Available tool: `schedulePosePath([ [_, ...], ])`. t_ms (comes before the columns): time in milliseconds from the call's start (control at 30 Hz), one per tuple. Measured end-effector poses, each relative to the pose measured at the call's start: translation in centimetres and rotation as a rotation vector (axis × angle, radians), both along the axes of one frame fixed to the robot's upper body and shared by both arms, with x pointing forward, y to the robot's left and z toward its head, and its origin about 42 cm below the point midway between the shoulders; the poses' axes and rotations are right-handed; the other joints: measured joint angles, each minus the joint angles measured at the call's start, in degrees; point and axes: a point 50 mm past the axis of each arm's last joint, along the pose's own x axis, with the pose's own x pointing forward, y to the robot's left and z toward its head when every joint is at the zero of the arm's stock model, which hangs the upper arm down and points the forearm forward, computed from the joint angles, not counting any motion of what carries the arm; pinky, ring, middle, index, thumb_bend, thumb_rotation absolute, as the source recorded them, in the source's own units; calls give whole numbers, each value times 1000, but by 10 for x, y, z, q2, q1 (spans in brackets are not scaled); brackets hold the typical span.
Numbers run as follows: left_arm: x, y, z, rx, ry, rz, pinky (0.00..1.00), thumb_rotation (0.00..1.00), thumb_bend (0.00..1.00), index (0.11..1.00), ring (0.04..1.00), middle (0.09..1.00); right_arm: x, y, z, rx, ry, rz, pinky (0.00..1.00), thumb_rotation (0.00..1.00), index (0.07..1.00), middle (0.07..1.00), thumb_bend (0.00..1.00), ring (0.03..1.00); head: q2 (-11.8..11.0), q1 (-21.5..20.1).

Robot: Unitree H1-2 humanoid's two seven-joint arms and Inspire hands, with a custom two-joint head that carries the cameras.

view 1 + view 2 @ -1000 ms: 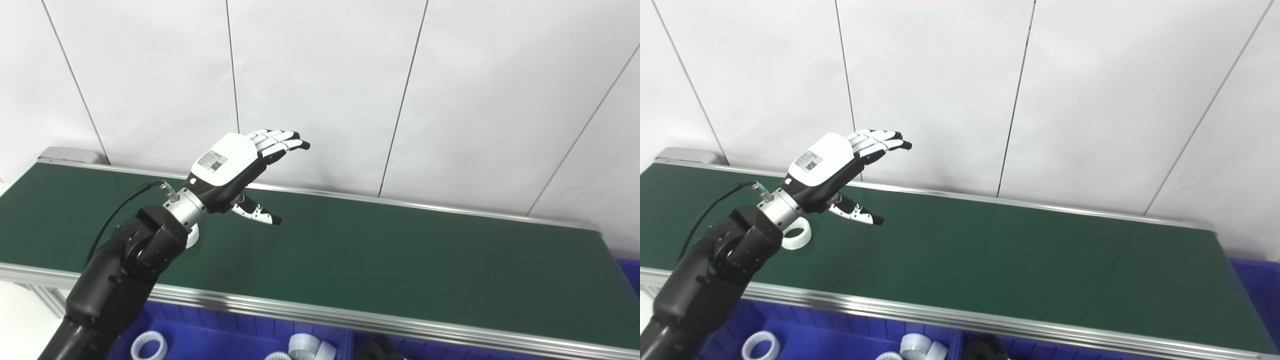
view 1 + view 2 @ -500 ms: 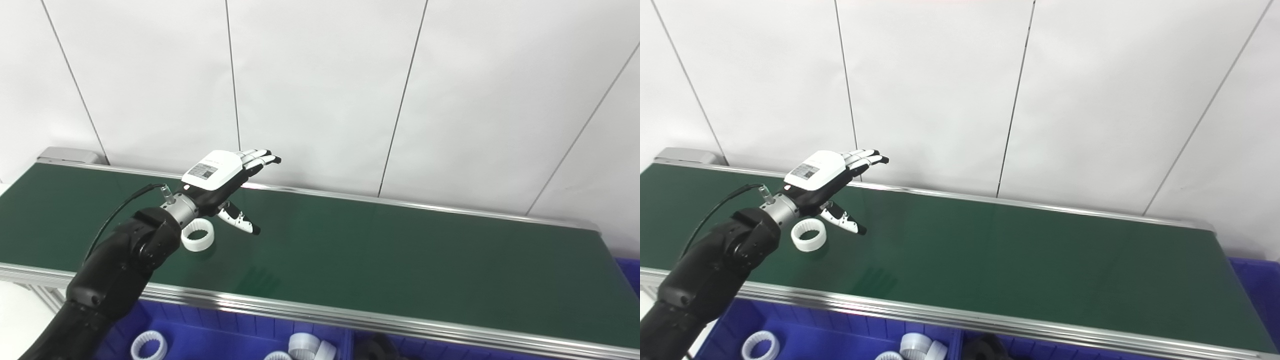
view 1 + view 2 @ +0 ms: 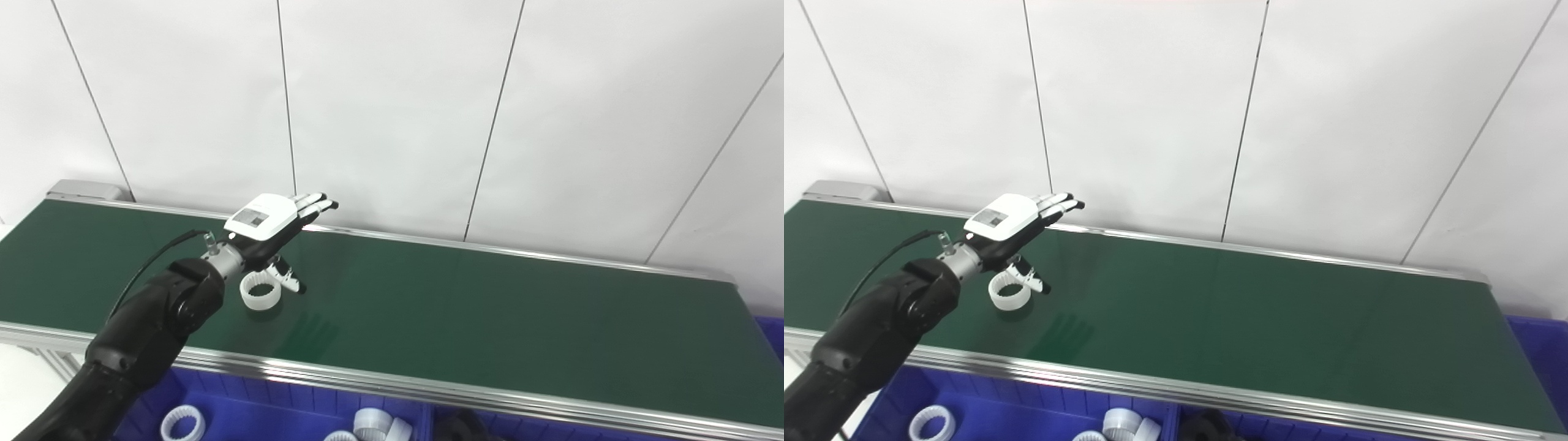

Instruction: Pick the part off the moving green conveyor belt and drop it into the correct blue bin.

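A white toothed ring [image 3: 260,294] lies flat on the green conveyor belt [image 3: 465,306], toward its left end. My left hand [image 3: 269,222] hovers just above and behind the ring, open, fingers stretched toward the wall and the thumb pointing down beside the ring's right edge. It holds nothing. The same ring [image 3: 1009,295] and left hand [image 3: 1013,222] show in the right eye view. My right hand is not in view.
Blue bins run below the belt's near rail: the left bin [image 3: 257,410] holds several white rings [image 3: 182,424], the one beside it [image 3: 1206,429] holds dark parts. Another blue bin [image 3: 773,337] sits at the belt's right end. A white panelled wall stands close behind.
The ring has travelled right along the belt, out from behind my forearm to under the hand. My left hand has dropped lower and pulled back left, thumb now close beside the ring.
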Motion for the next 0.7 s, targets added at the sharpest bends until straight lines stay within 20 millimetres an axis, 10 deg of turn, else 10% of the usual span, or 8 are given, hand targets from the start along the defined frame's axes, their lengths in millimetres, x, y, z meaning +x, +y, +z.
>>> schedulePosePath([
  [700,-1,-9,-43,44,188,75,846,141,881,976,979,1000,-5,-3,7,0,-24,-4,937,1000,977,995,401,971,11,0],
])
